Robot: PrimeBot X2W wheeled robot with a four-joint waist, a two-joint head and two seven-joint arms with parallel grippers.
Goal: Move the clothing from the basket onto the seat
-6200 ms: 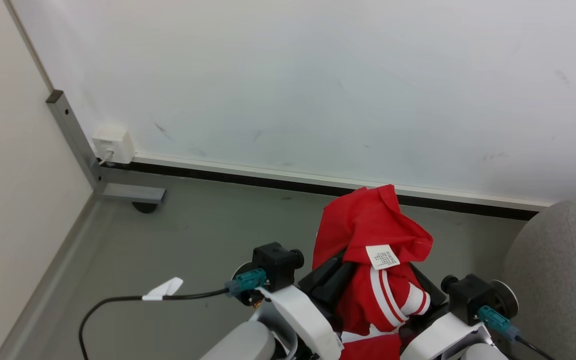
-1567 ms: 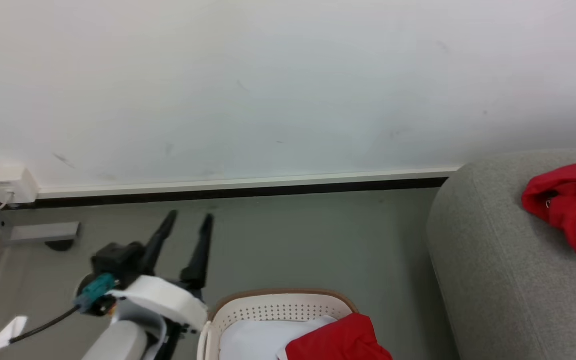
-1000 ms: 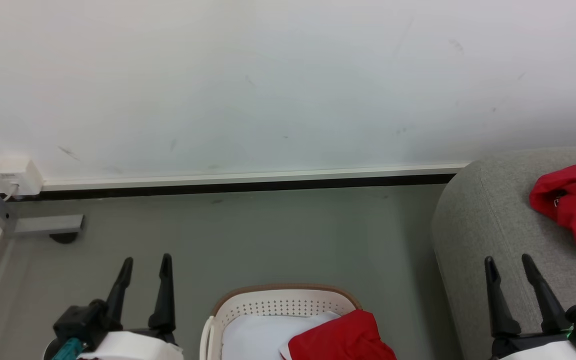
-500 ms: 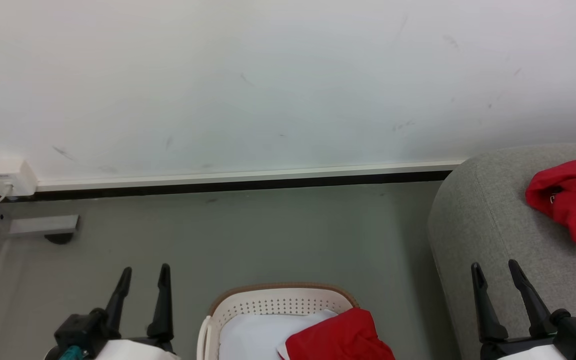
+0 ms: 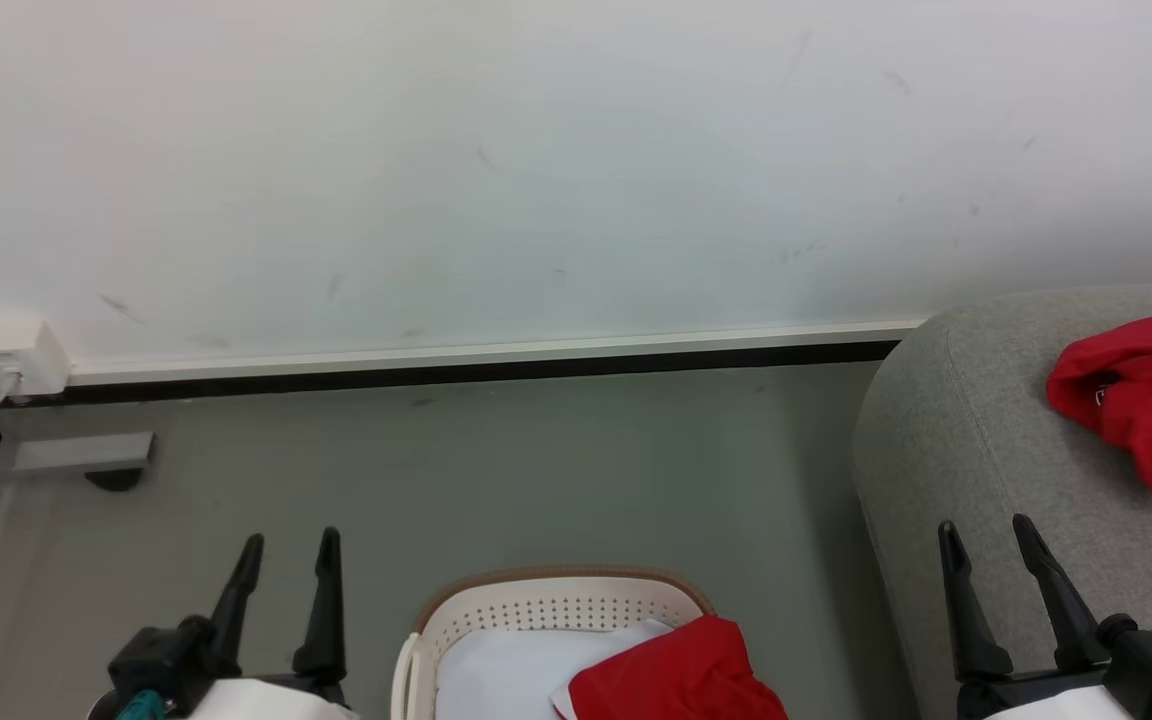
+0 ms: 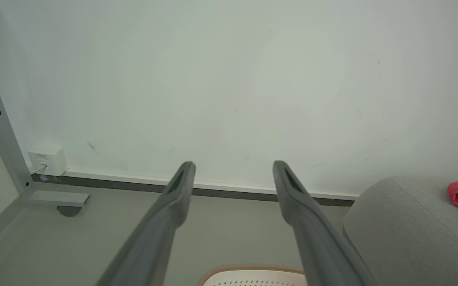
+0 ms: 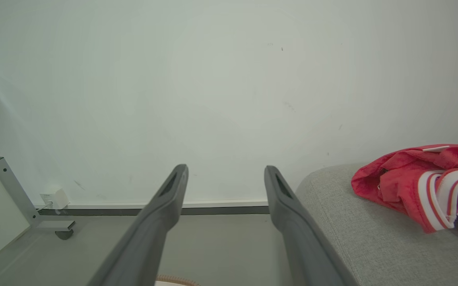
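Ahead of you: a white wall (image 5: 576, 150), evenly lit, faintly scuffed (small dark marks here and there). A pale skirting strip (image 5: 486, 352) over a dark band meets the grey-green floor (image 5: 536, 470). Far left, a white socket box (image 5: 14, 354) sits low beside a grey metal post (image 6: 3, 139). On your right, the seat (image 5: 976, 420), grey woven fabric, by the wall.

The basket (image 5: 556, 608) is matt cream plastic, perforated, with a brown rim. Soft red cloth (image 5: 671, 682) and smooth white fabric (image 5: 501, 675) lie inside. At three o'clock, the seat (image 5: 976, 450) is coarse grey weave, bearing a crumpled red garment (image 5: 1116, 395) with ribbed white stripes.
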